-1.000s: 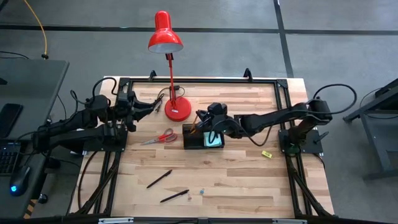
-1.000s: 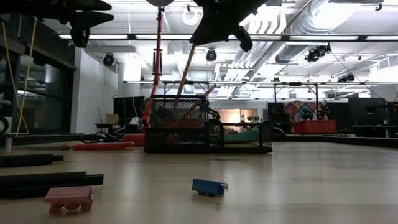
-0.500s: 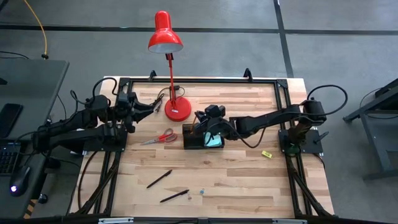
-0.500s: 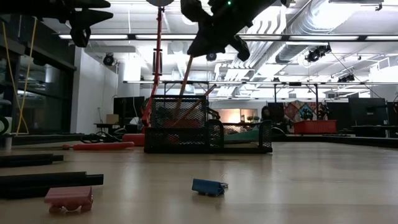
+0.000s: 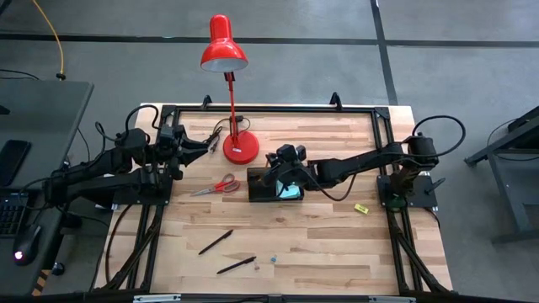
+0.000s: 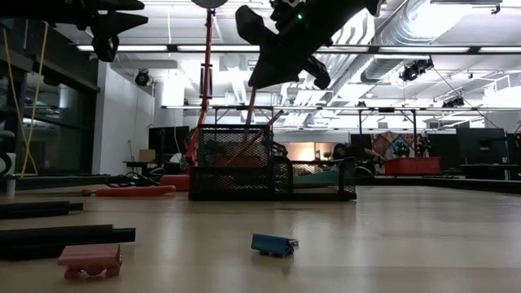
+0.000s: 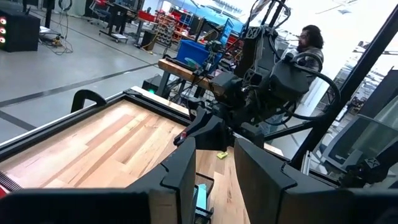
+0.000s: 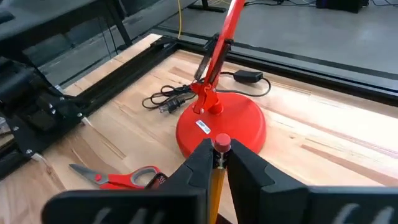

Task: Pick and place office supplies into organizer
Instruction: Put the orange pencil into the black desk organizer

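Centre frame, the organizer (image 5: 274, 187) holds a teal pad (image 5: 290, 191) and orange pencils; right pincer (image 5: 280, 171) pinches one pencil (image 8: 218, 168) above it. Scissors (image 5: 217, 186) lie left on the table (image 5: 320, 244); left pincer (image 5: 205, 143), upper left, sits part open.

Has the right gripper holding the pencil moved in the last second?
Yes. The right gripper moved down over the organizer.

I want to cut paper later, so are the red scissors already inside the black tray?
No, the red scissors lie flat on the wooden table, off to one side of the black tray, not in it.
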Controlling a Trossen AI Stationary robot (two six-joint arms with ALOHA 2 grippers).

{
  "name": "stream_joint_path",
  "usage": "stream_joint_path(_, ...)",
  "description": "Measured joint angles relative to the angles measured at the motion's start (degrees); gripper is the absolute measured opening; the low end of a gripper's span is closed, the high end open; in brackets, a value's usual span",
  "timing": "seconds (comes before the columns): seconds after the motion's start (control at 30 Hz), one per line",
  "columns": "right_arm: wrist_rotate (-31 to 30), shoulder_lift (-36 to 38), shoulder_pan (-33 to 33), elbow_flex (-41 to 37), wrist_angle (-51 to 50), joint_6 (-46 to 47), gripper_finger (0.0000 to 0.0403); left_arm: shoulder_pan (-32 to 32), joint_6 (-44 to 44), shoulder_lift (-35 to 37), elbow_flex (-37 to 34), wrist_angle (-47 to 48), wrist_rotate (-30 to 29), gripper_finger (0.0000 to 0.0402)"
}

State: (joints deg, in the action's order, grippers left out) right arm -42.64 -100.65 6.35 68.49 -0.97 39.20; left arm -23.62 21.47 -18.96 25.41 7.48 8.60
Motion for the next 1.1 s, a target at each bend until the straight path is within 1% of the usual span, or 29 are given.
stream_joint_path(0.17, 0.82, 0.01, 0.0, 0.0, -5.19, 4.11, 0.0057, 0.0, 0.0, 0.0, 0.0, -0.01, -0.02, 0.0099)
stream_joint_path(0.4, 0.98, 0.01, 0.0, 0.0, -6.1, 4.47, 0.0094, 0.0, -0.01, 0.0, 0.0, -0.01, -0.02, 0.0099)
stream_joint_path(0.5, 0.35, 0.01, -0.09, 0.0, -5.68, 4.46, 0.0122, 0.0, 0.0, 0.0, 0.0, 0.0, 0.0, 0.0099)
stream_joint_path(0.6, -0.32, 0.01, -0.72, 0.01, -5.21, 4.54, 0.0158, 0.0, 0.0, 0.0, 0.0, 0.01, 0.01, 0.0099)
stream_joint_path(0.67, 2.21, 0.03, -1.55, 0.0, -5.62, 5.44, 0.0186, 0.0, 0.0, 0.0, 0.0, 0.0, 0.01, 0.0099)
stream_joint_path(0.77, 10.87, 0.03, -2.82, 0.0, -6.78, 8.93, 0.0222, 0.0, 0.0, 0.0, 0.0, 0.01, 0.01, 0.0099)
stream_joint_path(0.83, 14.39, 0.12, -3.26, 0.02, -7.08, 9.23, 0.024, 0.0, 0.0, 0.0, 0.0, -0.01, 0.01, 0.0099)
stream_joint_path(0.97, 15.64, 0.61, -3.34, 0.11, -6.99, 9.54, 0.026, 0.0, -0.02, -0.06, 0.0, 0.01, 0.0, 0.0099)
stream_joint_path(1.03, 16.38, 1.04, -3.32, 0.11, -6.27, 8.63, 0.0263, 0.0, -0.04, -0.34, 0.0, -0.05, 0.08, 0.0099)
stream_joint_path(1.1, 18.05, 1.52, -3.39, 0.11, -7.47, 10.23, 0.0263, 0.0, 0.0, -0.37, 0.0, 0.03, 0.76, 0.0099)
